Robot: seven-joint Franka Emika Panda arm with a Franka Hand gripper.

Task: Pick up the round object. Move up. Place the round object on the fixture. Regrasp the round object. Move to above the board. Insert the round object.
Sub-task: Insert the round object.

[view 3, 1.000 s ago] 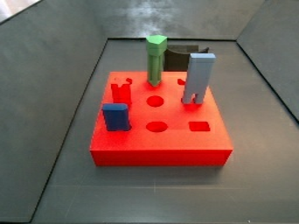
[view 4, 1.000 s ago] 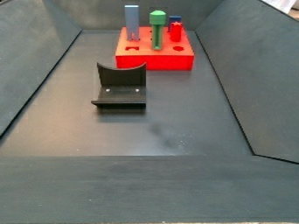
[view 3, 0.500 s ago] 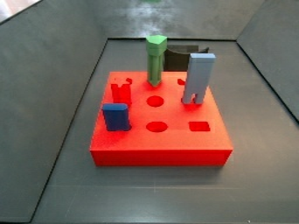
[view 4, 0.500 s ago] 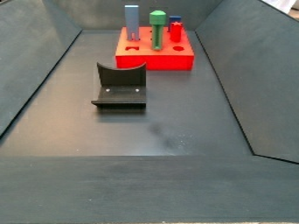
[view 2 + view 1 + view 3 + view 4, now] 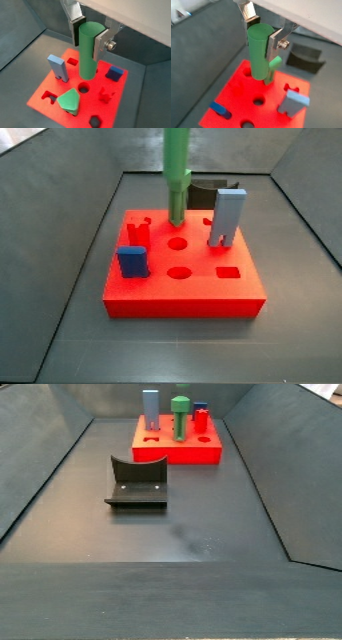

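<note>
Hand (image 5: 90,31) grips round object (image 5: 87,52) above board (image 5: 47,90).

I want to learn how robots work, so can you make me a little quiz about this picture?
1. True or false: the gripper is open and empty.
2. What sits on the fixture? A) the round peg B) the board C) nothing
3. What colour is the board below the round peg?

Key: 1 false, it is shut on the round peg. 2 C. 3 red.
</note>
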